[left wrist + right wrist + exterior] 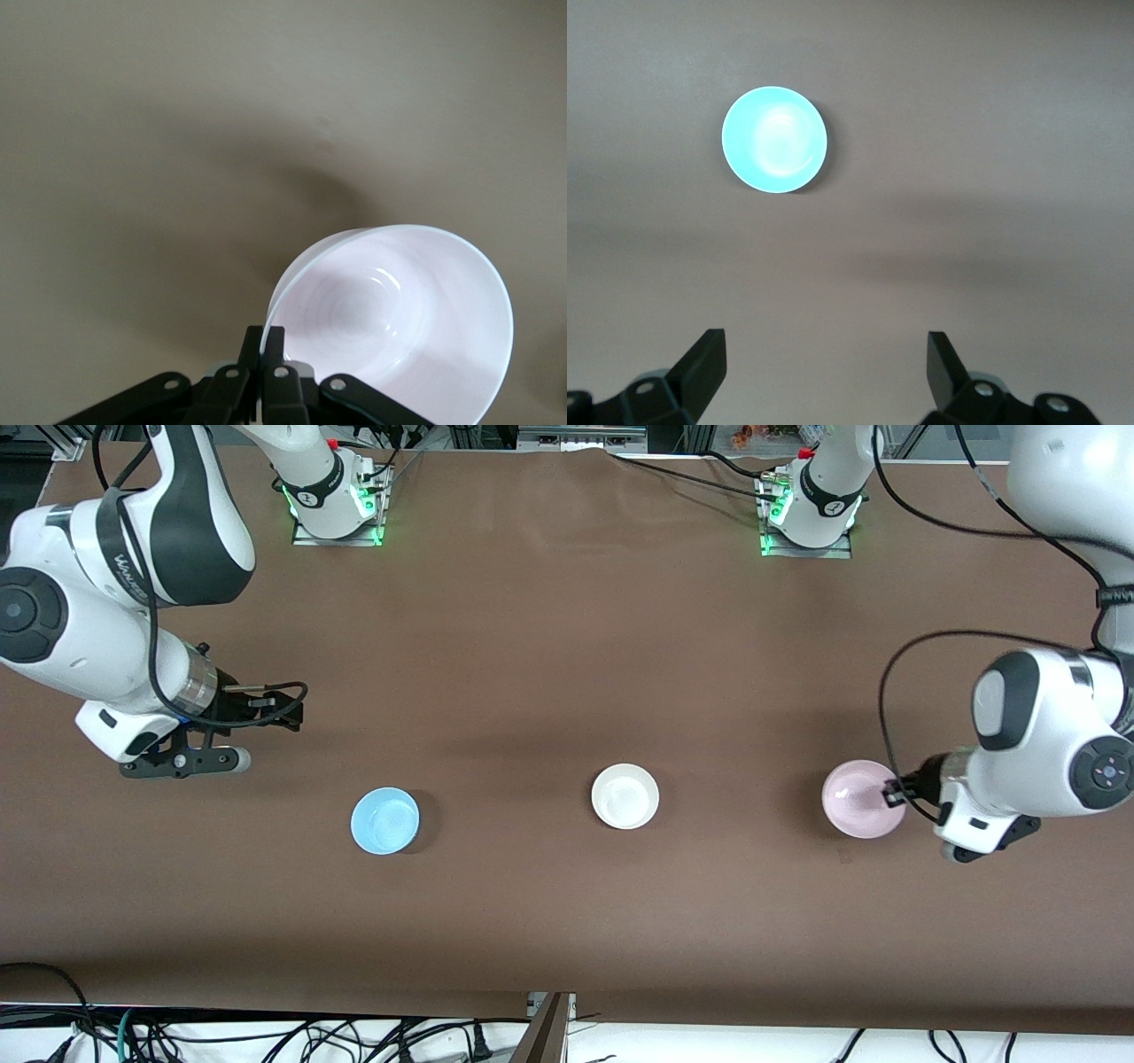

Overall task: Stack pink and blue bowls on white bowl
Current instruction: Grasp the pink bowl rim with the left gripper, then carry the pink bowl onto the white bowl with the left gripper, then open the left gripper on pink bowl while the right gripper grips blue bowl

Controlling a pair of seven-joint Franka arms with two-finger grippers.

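Observation:
Three bowls are in a row across the table, the pink one held up in the air. The white bowl (625, 795) is in the middle, and the blue bowl (384, 820) (774, 138) lies toward the right arm's end. The pink bowl (855, 802) (399, 310) is toward the left arm's end. My left gripper (893, 791) (265, 332) is shut on the pink bowl's rim, one finger inside and one outside. In the left wrist view the bowl looks tilted. My right gripper (297, 708) (824, 341) hangs open and empty over bare table, apart from the blue bowl.
The brown table top (549, 646) carries only the white and blue bowls. Both arm bases (337, 505) (811, 509) stand along the table's edge farthest from the front camera. Cables hang past the edge nearest that camera.

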